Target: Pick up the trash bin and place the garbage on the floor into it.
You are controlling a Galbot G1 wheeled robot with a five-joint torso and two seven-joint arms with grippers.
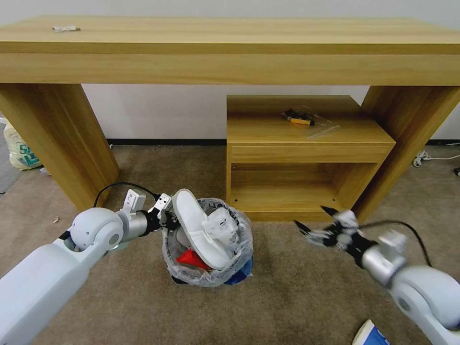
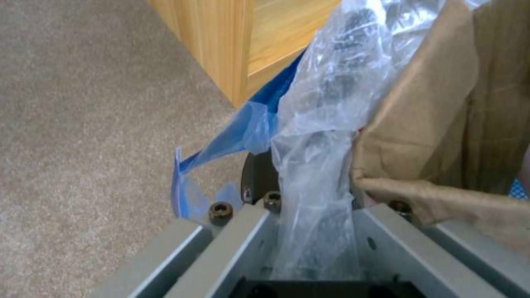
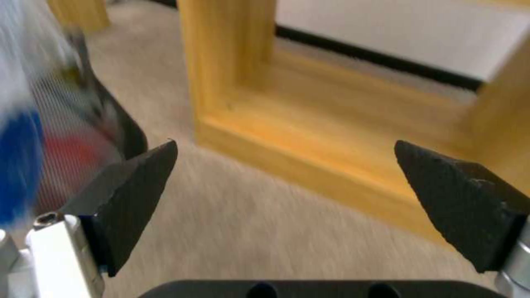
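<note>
Left claw (image 1: 165,215): gripping the liner at the near-left rim of the trash bin (image 1: 207,268); fingers closing on the liner alone, the clear bag (image 2: 320,136) bunching between the jaws in the left wrist view
Right claw (image 1: 314,221): hanging above the carpet to the right of the bin, in front of the low wooden cabinet (image 1: 306,158); black fingertips (image 3: 132,198) standing wide apart, holding nothing
Bin location: sitting in front of the long wooden desk (image 1: 230,48), just left of the cabinet; whether resting on the floor (image 1: 287,306) or lifting clear of it, cannot tell
Contents: white slipper (image 1: 199,235) standing tilted and sticking out well above the rim; crumpled white piece beside it; red wrapper (image 1: 191,258) lying lower down; brown cardboard (image 2: 442,124) pressing against the liner
Remaining litter: blue-white paper cup (image 1: 371,334) lying at the near right edge of the carpet; small scrap (image 1: 56,220) lying near the left desk leg
Handling, bin: judged light and fairly stiff at the rim; liner thin and slippery, likely sliding if pinched alone; hold is best taken on rim and liner together
Handling, cup: judged light and easily crushed; best pinched gently across the wall
Risk: slipper is overhanging and may be tipping out if the bin tilts
Progress: judged well along; some litter is waiting
</note>
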